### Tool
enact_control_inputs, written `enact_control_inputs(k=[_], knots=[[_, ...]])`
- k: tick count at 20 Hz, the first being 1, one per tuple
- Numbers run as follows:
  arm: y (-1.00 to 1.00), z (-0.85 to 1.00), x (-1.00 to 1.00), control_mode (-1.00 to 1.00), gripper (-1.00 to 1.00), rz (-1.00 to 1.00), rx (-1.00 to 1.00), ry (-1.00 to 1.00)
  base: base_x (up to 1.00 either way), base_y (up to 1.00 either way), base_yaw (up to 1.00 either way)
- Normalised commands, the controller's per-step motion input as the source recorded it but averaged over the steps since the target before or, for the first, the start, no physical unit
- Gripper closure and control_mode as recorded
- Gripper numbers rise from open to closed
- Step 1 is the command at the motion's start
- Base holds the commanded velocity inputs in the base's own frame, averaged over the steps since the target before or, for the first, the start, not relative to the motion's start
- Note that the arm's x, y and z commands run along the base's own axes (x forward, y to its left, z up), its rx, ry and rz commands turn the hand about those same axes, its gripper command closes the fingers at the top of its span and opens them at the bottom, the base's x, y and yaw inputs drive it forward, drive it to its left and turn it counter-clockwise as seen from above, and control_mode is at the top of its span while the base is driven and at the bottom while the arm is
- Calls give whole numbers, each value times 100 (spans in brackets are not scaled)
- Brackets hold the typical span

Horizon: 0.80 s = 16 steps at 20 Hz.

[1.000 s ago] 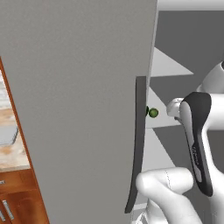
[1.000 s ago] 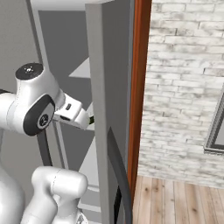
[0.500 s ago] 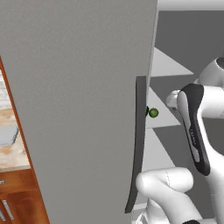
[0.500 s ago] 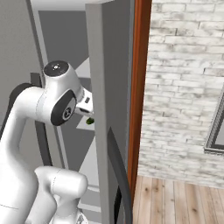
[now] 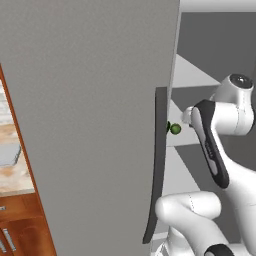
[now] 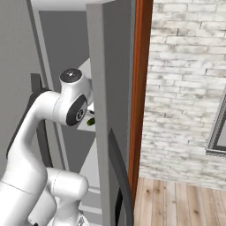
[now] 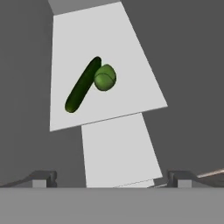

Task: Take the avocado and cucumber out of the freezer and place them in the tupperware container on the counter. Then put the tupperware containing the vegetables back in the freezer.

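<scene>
In the hand view, the dark green cucumber [image 7: 82, 85] lies slantwise on a pale freezer shelf [image 7: 135, 89], and the round green avocado [image 7: 105, 78] touches its upper end. My gripper [image 7: 112, 179] hangs open some way short of both, with nothing between its fingertips [image 7: 43, 178]. From the left base view the avocado [image 5: 175, 129] peeks out just past the freezer door [image 5: 90, 100], with my arm [image 5: 220, 125] reaching into the opening. A bit of green [image 6: 90, 121] shows beside the arm in the right base view. The tupperware container [image 5: 7, 154] sits on the counter [image 5: 15, 177] at far left.
The door's dark bar handle [image 5: 157, 165] stands close to my arm's left. A second, lower shelf [image 7: 118, 148] lies under the first. To the right are another grey door panel [image 6: 108, 88], a wood side panel [image 6: 142, 88] and a brick wall [image 6: 185, 79].
My arm has swung its elbow up and toward the freezer opening, carrying the hand further in. The gripper has stayed open, and the cucumber and avocado have not moved.
</scene>
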Motion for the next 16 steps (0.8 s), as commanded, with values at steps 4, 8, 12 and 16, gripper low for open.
enact_control_inputs(k=[4, 8, 12, 16], knots=[[-2, -52, 53, -100, -100, 0, 0, 0, 0, 0, 0], [-9, -41, 51, -100, -100, 0, 0, 0, 0, 0, 0], [-11, -31, 56, -100, -100, 0, 0, 0, 0, 0, 0], [-8, -21, 57, -100, -100, 0, 2, 0, 0, 0, 0]])
